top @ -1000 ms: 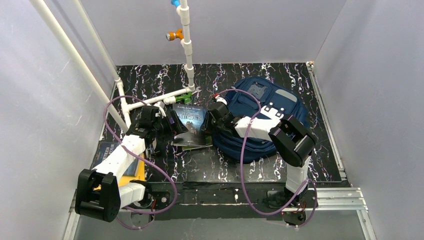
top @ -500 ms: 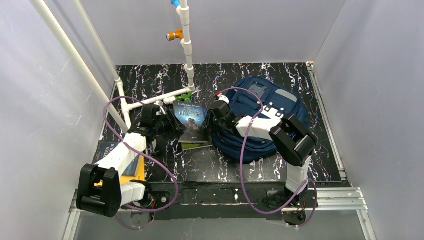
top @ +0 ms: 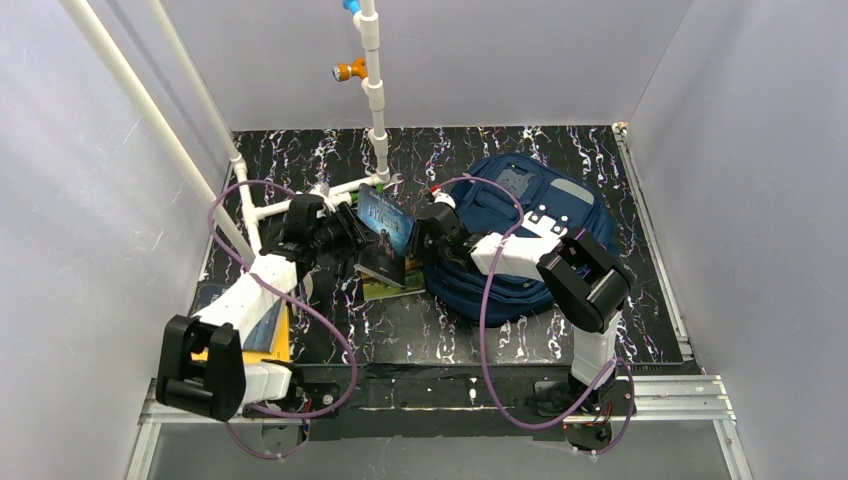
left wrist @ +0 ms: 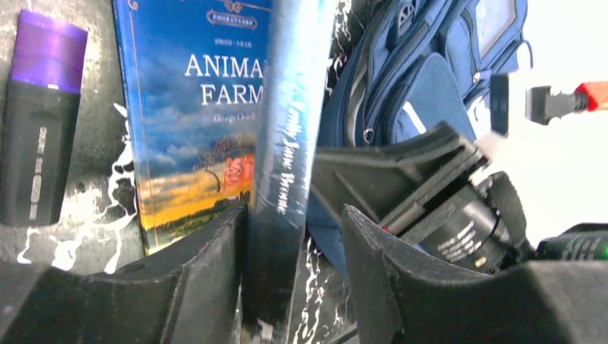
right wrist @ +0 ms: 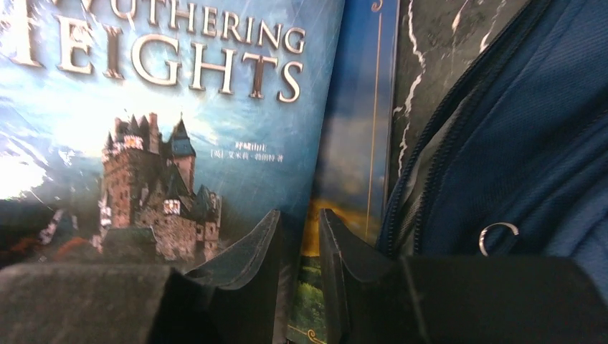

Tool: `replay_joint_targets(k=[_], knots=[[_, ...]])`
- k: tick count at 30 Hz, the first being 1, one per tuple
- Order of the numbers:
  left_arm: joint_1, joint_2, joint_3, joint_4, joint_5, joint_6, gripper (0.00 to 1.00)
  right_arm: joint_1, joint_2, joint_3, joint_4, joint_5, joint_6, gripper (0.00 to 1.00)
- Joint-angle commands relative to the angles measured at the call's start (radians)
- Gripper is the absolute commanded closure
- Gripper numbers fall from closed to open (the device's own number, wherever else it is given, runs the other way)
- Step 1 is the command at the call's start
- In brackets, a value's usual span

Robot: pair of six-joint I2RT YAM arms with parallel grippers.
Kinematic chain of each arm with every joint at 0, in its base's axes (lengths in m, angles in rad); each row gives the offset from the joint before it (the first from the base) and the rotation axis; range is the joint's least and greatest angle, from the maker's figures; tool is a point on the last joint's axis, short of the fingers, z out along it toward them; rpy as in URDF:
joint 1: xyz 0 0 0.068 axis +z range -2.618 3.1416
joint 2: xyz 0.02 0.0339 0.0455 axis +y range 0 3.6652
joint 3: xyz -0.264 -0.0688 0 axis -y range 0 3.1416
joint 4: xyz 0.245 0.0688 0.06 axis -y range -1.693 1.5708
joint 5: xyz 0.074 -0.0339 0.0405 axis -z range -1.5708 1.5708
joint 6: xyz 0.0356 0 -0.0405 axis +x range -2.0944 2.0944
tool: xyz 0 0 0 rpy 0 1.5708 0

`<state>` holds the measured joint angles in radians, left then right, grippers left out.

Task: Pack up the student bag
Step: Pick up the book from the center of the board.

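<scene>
The student bag [top: 530,235], navy blue, lies at the right centre; it also shows in the left wrist view [left wrist: 401,79] and the right wrist view [right wrist: 516,129]. A blue "Wuthering Heights" book [top: 385,220] stands tilted up just left of it. My left gripper [top: 345,232] straddles its spine [left wrist: 294,107]. The spine rests against one finger, with a gap to the other. My right gripper [top: 420,238] sits between book and bag. Its fingers [right wrist: 300,215] are almost together at the cover's [right wrist: 165,107] lower right corner, beside the bag's zipper, with nothing seen clamped.
An "Animal Farm" book [left wrist: 193,129] lies flat under the tilted one. A black device with a purple end [left wrist: 39,122] lies beside it. Another blue and yellow book [top: 245,330] lies at the near left. A white pipe frame [top: 300,205] stands behind my left gripper.
My left gripper has moved away from me and up, and the Wuthering Heights book has gone from lying nearly flat to standing tilted on edge. My right arm has hardly moved.
</scene>
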<state>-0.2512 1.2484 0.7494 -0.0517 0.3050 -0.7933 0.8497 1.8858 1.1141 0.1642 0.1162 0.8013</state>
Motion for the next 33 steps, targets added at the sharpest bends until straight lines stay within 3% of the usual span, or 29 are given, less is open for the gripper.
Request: replay_joint_targets(k=[1,7,8,11,16,21,26,29,33], knots=[[-0.004,0.054,0.044,0.082,-0.023,-0.031,0.56,0.035,0.029,-0.028,-0.054,-0.072,-0.011,0.67],[-0.006,0.095,0.055,0.099,0.023,-0.005,0.66,0.035,0.029,-0.029,-0.061,-0.069,-0.021,0.67],[-0.009,0.097,0.061,0.095,0.026,-0.001,0.64,0.035,0.029,-0.029,-0.061,-0.068,-0.022,0.67],[-0.035,0.081,0.07,0.075,-0.017,0.048,0.45,0.033,0.033,-0.024,-0.061,-0.067,-0.024,0.67],[-0.051,0.116,0.158,-0.04,-0.065,0.165,0.38,0.028,0.036,-0.017,-0.065,-0.07,-0.028,0.67],[-0.051,0.222,0.239,-0.087,-0.005,0.209,0.49,0.026,0.037,-0.011,-0.073,-0.073,-0.033,0.67],[-0.054,0.242,0.236,-0.077,0.016,0.217,0.75,0.026,0.009,0.018,-0.13,-0.06,-0.114,0.65],[-0.054,0.236,0.232,-0.093,-0.005,0.258,0.85,0.04,-0.041,0.096,-0.319,0.033,-0.238,0.52],[-0.054,0.225,0.235,-0.134,-0.032,0.313,0.95,0.07,-0.142,0.233,-0.626,0.153,-0.52,0.2]])
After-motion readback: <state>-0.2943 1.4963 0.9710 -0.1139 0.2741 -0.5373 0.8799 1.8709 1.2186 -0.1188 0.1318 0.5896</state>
